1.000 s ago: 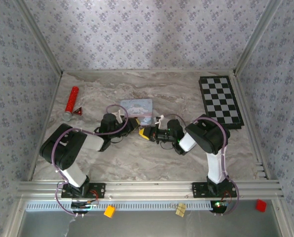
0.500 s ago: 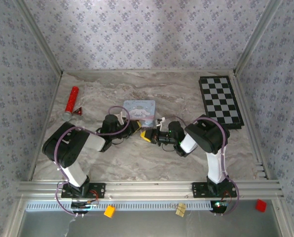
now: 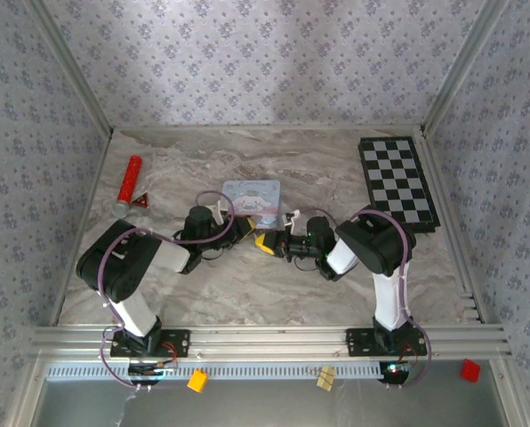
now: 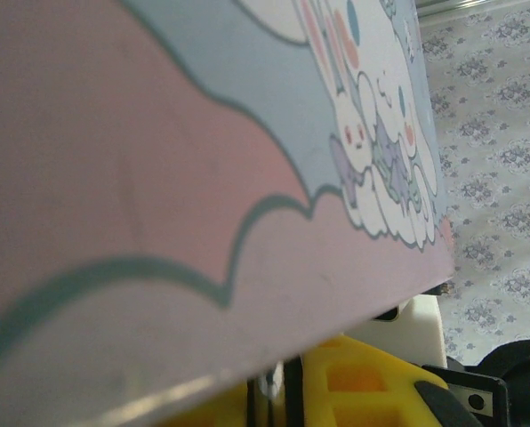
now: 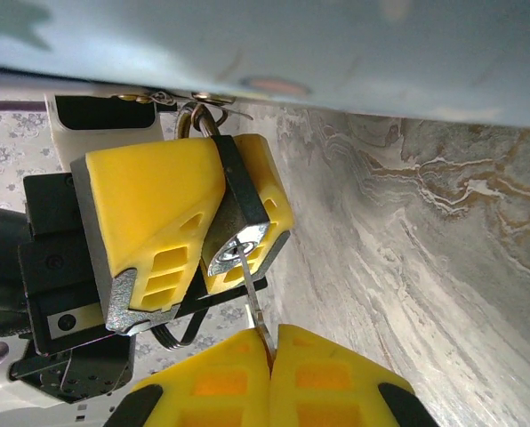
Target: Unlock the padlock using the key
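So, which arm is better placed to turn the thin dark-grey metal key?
Right. The right claw pinches the key, tip at the keyhole of the small blackish metal padlock, which the left claw clamps.

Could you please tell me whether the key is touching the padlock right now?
Touching. The right wrist view shows the key tip entering the padlock keyhole.

Marble-look tabletop (image 3: 265, 285) has a pale blue cartoon tin (image 3: 250, 194) dead centre, red cylinder (image 3: 129, 184) plus tiny red triangle (image 3: 142, 202) around 10 o'clock, checkerboard (image 3: 397, 182) at 2 o'clock.
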Controlling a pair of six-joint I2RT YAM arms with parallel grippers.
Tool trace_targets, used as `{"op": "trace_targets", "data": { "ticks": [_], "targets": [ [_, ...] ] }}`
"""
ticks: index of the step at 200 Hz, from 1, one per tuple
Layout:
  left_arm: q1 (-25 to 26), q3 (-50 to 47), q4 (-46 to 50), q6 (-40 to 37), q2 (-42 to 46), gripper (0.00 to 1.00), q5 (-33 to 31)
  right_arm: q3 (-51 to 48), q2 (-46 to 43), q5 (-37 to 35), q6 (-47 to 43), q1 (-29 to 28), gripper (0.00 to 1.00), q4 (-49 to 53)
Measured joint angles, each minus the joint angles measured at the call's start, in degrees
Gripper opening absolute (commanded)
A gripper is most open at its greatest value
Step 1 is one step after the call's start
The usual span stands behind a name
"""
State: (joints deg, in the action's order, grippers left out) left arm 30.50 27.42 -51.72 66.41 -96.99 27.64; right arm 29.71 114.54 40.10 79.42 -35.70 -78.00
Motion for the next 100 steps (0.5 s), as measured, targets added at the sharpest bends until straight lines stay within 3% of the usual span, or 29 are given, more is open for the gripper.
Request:
{"op": "trace_targets", "data": {
  "ticks": [100],
  "targets": [
    [0.81,0.0,-3.89,-0.59,-0.81,0.04,-1.49,0.02,-0.81,0.15,2.1,0.85,0.0,-0.24]
  ]
}}
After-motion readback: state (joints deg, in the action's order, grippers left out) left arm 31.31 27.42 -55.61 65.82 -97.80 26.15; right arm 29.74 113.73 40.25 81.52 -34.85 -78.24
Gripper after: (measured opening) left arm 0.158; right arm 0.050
